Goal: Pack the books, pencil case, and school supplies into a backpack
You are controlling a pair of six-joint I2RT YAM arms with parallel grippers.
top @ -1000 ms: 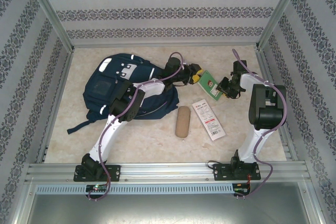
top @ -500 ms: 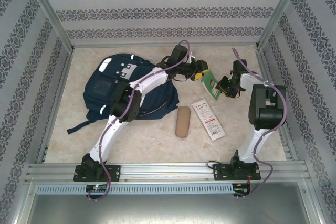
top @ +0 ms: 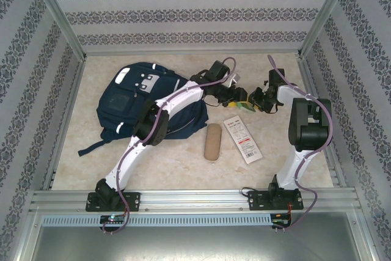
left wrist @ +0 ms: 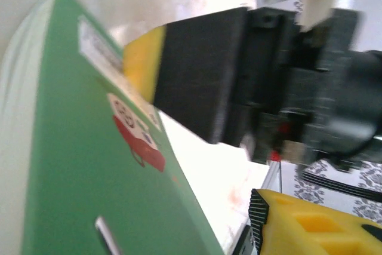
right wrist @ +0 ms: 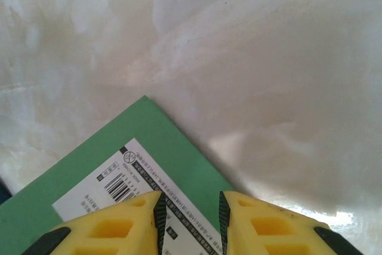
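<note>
Right of centre on the pale marbled surface point(top: 183, 169), the small green flat item point(right wrist: 173, 147) sits apart from the navy striped fabric backpack point(top: 128, 108). It looks light, thin, fairly stiff and slick, so pinch across one edge. Your right pincer point(right wrist: 189, 198) is narrow at its barcode label point(right wrist: 119, 186), grip unclear; your left pincer point(top: 238, 98) stands partly open.

We read no legible text. Flat green item point(right wrist: 156, 131): white barcode label point(right wrist: 128, 174), print illegible. Long white packet point(top: 242, 139): red print unreadable.
</note>
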